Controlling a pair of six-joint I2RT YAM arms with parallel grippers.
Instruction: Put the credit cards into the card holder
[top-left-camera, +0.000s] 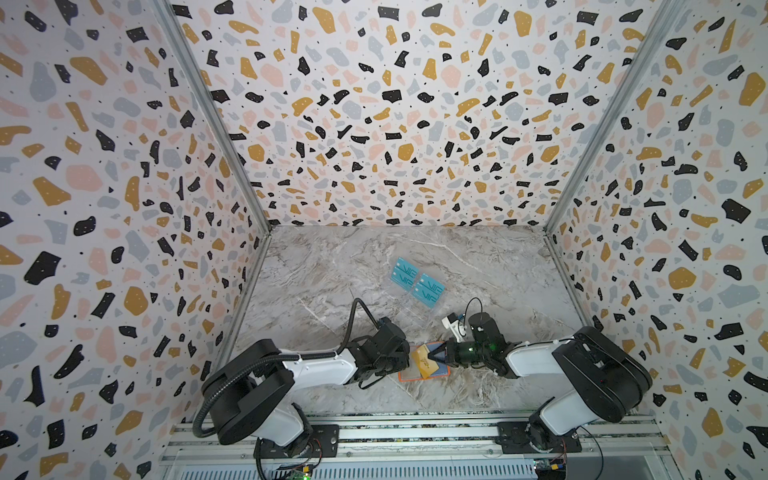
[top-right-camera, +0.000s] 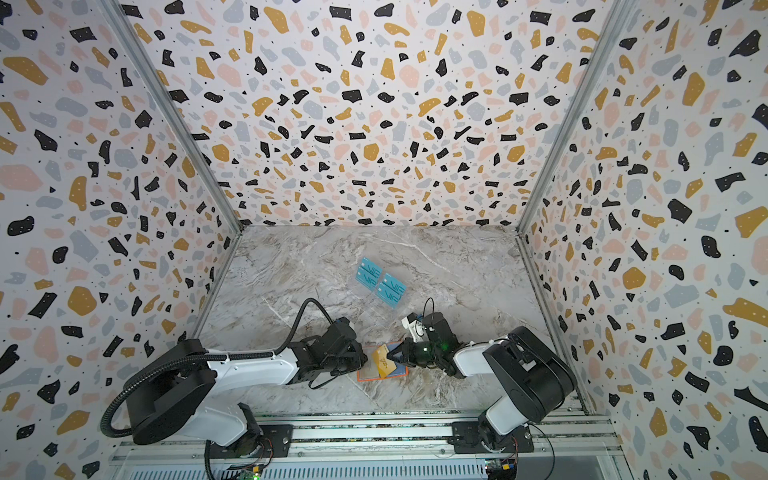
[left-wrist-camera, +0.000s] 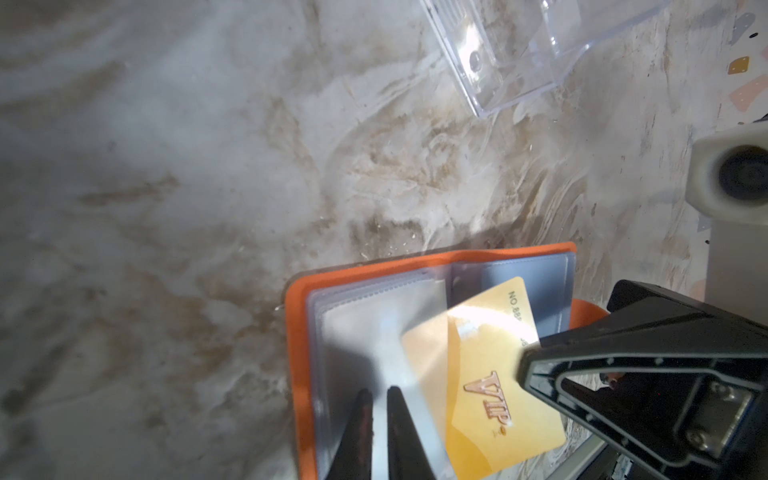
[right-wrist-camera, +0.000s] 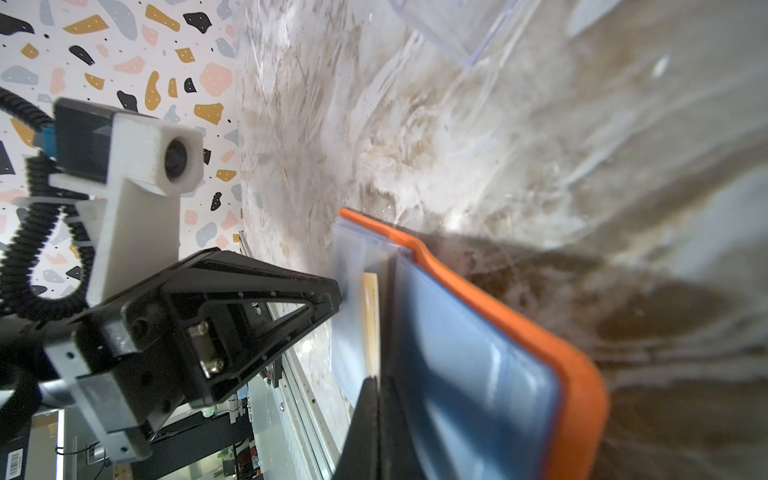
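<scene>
The orange card holder (left-wrist-camera: 297, 345) lies open on the marble table (top-left-camera: 498, 266), near the front edge, between the two arms. The left claw (left-wrist-camera: 379, 392) is pinched together on a clear sleeve (left-wrist-camera: 374, 324) of the holder. The right claw (right-wrist-camera: 377, 384) is clamped on a gold card (left-wrist-camera: 490, 374) — one edge tucked under that plastic. Teal cards (top-left-camera: 430, 291) sit farther back, on the clear stand (left-wrist-camera: 511, 54).

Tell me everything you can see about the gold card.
The gold card is thin glossy yellow plastic with rounded corners, raised VIP lettering and small dark print along one edge. It sits askew over the open orange card holder, one side slipped under a clear sleeve, its opposite edge pinched by the shut right gripper.
</scene>
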